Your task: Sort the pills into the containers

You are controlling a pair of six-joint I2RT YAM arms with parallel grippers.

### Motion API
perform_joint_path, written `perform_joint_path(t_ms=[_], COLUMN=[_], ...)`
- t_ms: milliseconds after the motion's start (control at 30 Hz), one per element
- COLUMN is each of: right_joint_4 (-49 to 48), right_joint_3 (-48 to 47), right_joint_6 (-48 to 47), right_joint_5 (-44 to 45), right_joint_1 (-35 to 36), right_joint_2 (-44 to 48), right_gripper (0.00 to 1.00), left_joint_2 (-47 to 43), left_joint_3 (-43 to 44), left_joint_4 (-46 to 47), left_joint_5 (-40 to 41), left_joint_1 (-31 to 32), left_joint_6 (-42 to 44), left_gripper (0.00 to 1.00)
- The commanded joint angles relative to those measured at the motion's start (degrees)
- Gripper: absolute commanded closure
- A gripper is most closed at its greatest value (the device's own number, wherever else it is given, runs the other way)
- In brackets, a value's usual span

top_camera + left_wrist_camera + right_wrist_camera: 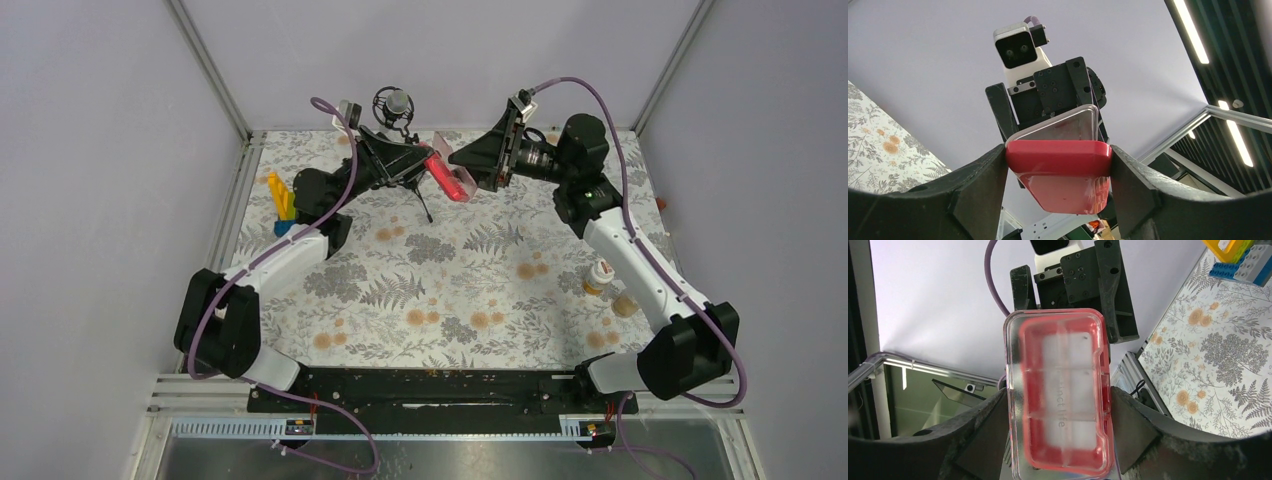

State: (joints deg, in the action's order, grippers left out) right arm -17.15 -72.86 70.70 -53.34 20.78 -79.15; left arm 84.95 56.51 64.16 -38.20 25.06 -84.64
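Left claw point(1058, 159) and right claw point(1058, 410) are both pinching the pink box point(449, 179), holding it aloft at 12 o'clock. Its glossy clear lid is showing six cells, their contents unclear. A white-capped bottle point(598, 276) and a yellowish bottle point(626, 304) are standing at 4 o'clock on the fern-printed bench point(440, 290).

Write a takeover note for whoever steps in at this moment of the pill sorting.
Left hand: shut on the pink box, held in the air over the table's far side.
Right hand: shut on the same box.
White-capped bottle and clear bottle: on the cloth, right side.
Done: nothing evident; no pills visible in the box.
Left: all the sorting.
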Motion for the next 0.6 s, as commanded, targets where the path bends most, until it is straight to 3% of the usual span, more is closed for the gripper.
perform_joint_path(t_ms=[0, 400, 567], right_joint_4=[-2.58, 16.67, 20.46], right_joint_3=[-2.08, -3.55, -2.25], right_joint_6=[3.36, -13.67, -16.42], right_joint_5=[3.99, 10.84, 14.1], right_joint_1=[-0.46, -0.41, -0.42], right_joint_2=[2.92, 3.23, 3.42], right_gripper=[1.0, 0.89, 0.92], left_joint_2=[-2.26, -4.15, -2.85], left_joint_3=[-0.53, 5.21, 5.26], left_joint_4=[-1.31, -23.18, -22.87], left_joint_5=[-3.28, -0.67, -0.92], left_joint_1=[0.59, 0.58, 0.61], left_joint_6=[5.26, 7.58, 4.73], left_gripper=[1.0, 1.0, 1.0])
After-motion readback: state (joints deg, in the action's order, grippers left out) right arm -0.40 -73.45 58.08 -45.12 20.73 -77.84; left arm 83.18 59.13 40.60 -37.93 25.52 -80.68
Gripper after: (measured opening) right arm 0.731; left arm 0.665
